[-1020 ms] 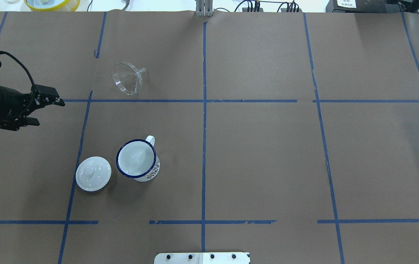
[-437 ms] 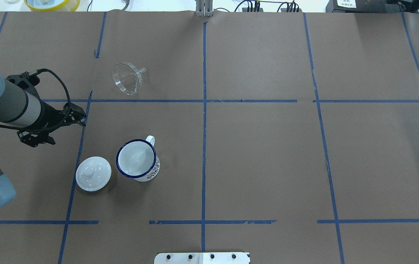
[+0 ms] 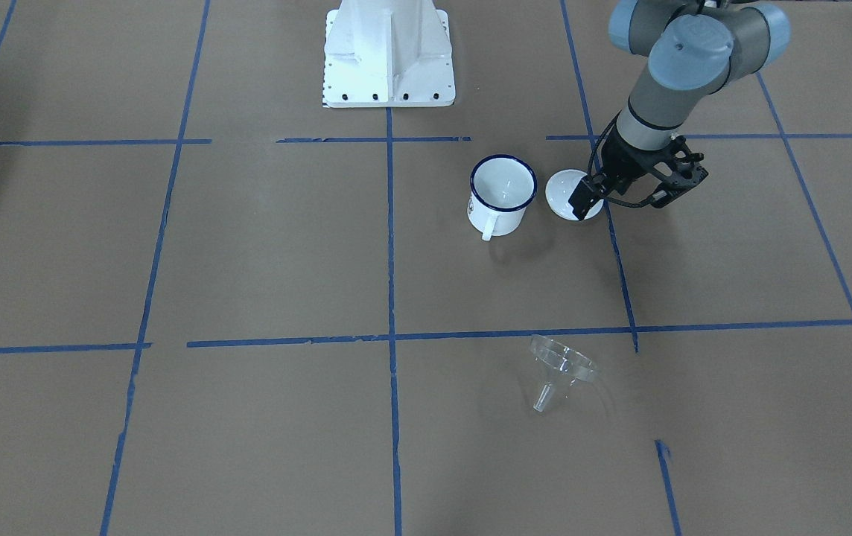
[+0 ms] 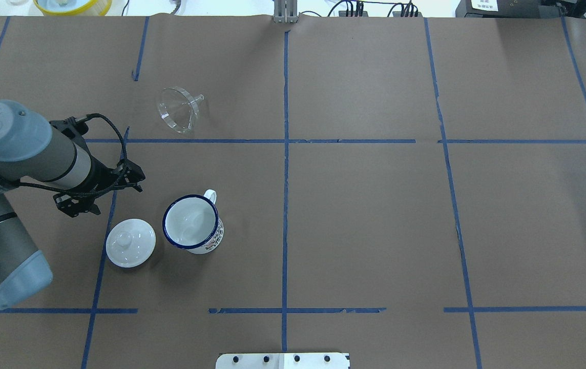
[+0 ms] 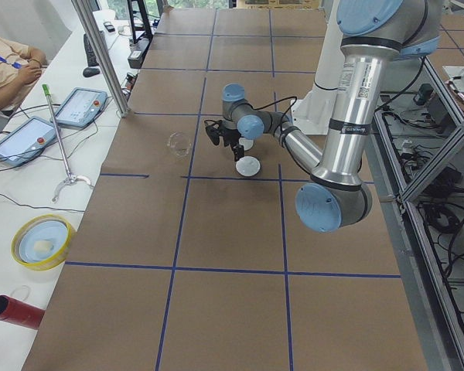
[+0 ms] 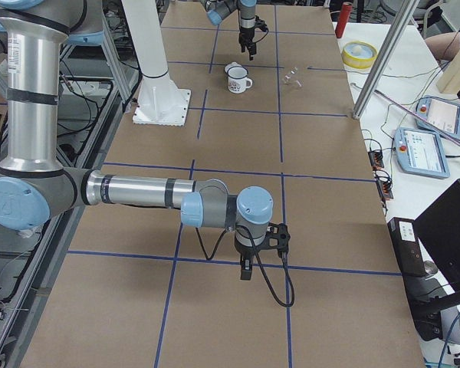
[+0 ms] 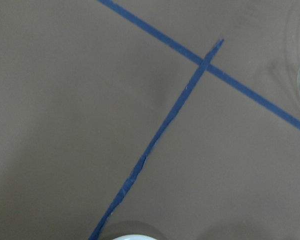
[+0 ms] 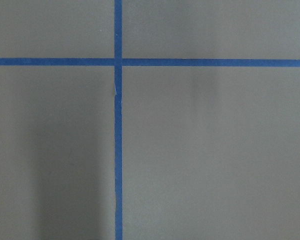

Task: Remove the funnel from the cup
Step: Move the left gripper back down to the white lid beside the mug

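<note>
The clear plastic funnel (image 4: 178, 110) lies on its side on the brown table cover, spout pointing right, well beyond the cup and apart from it; it also shows in the front view (image 3: 560, 368). The white enamel cup (image 4: 192, 224) with a dark blue rim stands upright and empty, also seen from the front (image 3: 500, 190). My left gripper (image 4: 138, 180) hangs above the table just left of and beyond the cup, near the lid, looking open and empty. My right gripper (image 6: 245, 274) shows only in the right side view, far from these things; it is open and empty.
A white domed lid (image 4: 130, 242) with a knob lies just left of the cup. The robot's white base plate (image 4: 283, 360) sits at the near edge. A yellow bowl (image 4: 72, 5) stands past the far left edge. Blue tape lines grid the cover.
My left arm has swung in from the left edge, to the right and nearer the robot, bringing its gripper close to the lid and cup. Funnel, cup and lid have not moved.
</note>
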